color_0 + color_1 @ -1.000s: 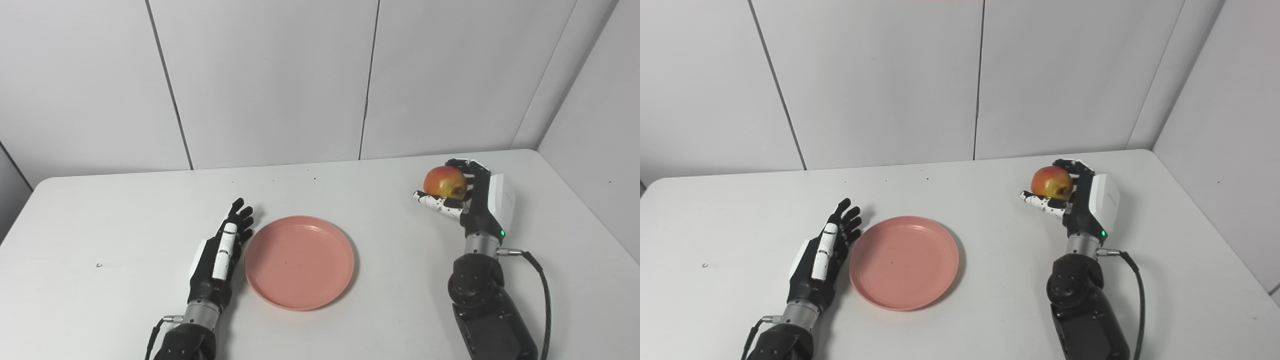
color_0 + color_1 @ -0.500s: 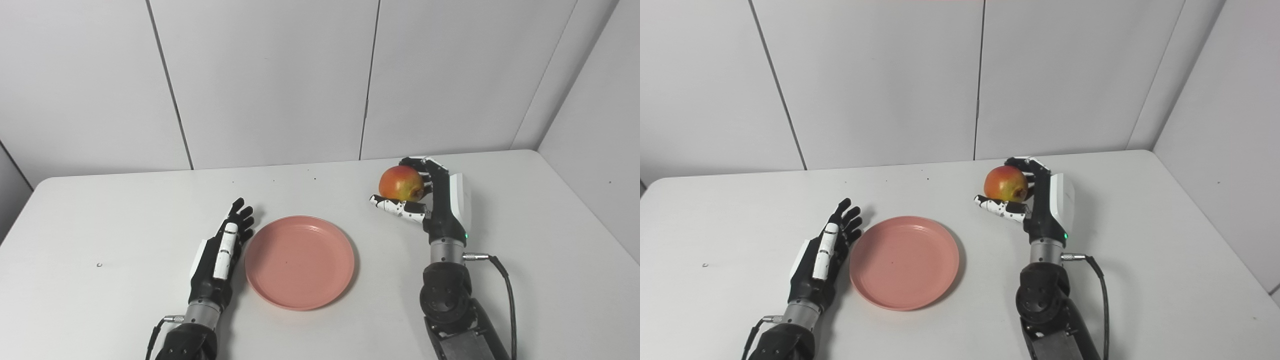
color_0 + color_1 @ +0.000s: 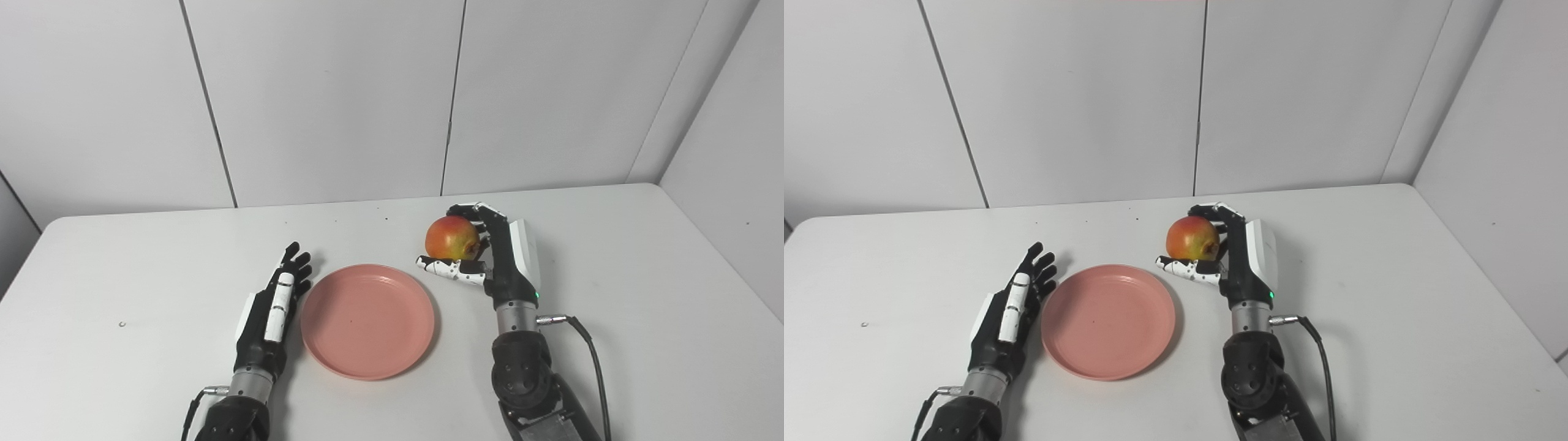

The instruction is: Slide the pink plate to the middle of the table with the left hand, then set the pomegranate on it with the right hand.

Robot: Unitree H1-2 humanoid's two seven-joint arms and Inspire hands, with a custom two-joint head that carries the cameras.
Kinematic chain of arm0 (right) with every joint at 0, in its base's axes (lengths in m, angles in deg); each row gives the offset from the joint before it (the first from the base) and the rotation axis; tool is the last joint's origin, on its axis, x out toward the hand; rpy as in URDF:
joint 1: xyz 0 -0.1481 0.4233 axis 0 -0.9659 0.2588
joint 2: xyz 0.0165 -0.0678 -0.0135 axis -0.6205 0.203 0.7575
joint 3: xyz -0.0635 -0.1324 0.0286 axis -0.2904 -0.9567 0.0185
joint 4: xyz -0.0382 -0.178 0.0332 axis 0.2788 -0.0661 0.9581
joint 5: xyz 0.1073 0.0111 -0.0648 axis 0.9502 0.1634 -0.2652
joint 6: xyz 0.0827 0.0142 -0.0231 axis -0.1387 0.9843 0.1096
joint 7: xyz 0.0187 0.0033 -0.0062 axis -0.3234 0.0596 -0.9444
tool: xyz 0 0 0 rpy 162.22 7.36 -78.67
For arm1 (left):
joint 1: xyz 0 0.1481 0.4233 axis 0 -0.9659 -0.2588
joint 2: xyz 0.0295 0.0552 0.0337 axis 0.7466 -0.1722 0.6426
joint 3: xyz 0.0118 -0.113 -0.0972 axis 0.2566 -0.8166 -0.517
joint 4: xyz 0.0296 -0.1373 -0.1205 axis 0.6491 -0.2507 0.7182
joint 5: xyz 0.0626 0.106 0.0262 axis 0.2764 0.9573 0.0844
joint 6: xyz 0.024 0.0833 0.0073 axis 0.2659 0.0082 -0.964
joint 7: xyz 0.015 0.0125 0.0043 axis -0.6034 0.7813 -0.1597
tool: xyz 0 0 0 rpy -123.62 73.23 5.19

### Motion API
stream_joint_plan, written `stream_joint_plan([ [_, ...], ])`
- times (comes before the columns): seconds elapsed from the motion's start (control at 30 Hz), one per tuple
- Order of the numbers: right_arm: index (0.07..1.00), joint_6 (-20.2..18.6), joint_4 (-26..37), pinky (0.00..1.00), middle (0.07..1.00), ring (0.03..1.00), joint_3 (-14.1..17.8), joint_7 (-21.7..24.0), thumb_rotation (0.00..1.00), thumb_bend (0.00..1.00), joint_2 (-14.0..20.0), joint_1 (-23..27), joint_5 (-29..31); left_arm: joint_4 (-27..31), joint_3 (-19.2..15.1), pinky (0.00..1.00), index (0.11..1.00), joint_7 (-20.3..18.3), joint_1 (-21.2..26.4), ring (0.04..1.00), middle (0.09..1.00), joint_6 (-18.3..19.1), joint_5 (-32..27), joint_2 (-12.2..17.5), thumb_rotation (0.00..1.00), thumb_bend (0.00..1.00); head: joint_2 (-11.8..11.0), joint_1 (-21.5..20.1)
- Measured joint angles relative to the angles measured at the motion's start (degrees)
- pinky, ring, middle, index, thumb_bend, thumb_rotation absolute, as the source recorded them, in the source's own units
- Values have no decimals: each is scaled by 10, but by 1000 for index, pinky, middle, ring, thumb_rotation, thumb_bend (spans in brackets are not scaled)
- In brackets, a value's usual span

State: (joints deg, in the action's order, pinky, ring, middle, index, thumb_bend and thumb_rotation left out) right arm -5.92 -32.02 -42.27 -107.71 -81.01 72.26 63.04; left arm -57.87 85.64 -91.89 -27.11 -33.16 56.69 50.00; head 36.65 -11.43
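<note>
The pink plate [image 3: 367,321] lies flat near the middle of the white table [image 3: 122,269]. My left hand [image 3: 272,309] rests open just left of the plate's rim, fingers straight and pointing away from me. It holds nothing. My right hand [image 3: 497,260] is shut on the red and yellow pomegranate [image 3: 452,238], carried above the table just beyond the plate's far right rim. The thumb sits on the fruit's near side and the fingers curl round its far side.
A black cable [image 3: 591,361] trails from the right wrist toward the front edge. A tiny speck [image 3: 122,324] lies on the table at the left. White wall panels stand behind and to the right of the table.
My right hand has carried the pomegranate leftward from the table's right side to just beside the plate's far right rim. The left hand and the plate have stayed put.
</note>
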Motion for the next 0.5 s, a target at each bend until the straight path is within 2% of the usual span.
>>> stream_joint_plan([
  [0.17, 539, 17, -12, 316, 491, 385, -11, 6, 0, 509, -6, -3, 0, -1, 2, 925, 935, 4, 0, 933, 934, -1, 8, -2, 1000, 443, 0, 10],
  [0.37, 547, 20, -14, 284, 462, 373, -26, 11, 0, 508, -13, -8, -3, -2, 2, 920, 932, 11, 0, 932, 932, -2, 10, -6, 1000, 448, 0, 30],
  [0.5, 545, 26, -14, 302, 461, 381, -36, 23, 0, 508, -17, -10, -3, -2, 5, 916, 930, 15, 0, 930, 930, -2, 14, -7, 1000, 440, 2, 33],
])
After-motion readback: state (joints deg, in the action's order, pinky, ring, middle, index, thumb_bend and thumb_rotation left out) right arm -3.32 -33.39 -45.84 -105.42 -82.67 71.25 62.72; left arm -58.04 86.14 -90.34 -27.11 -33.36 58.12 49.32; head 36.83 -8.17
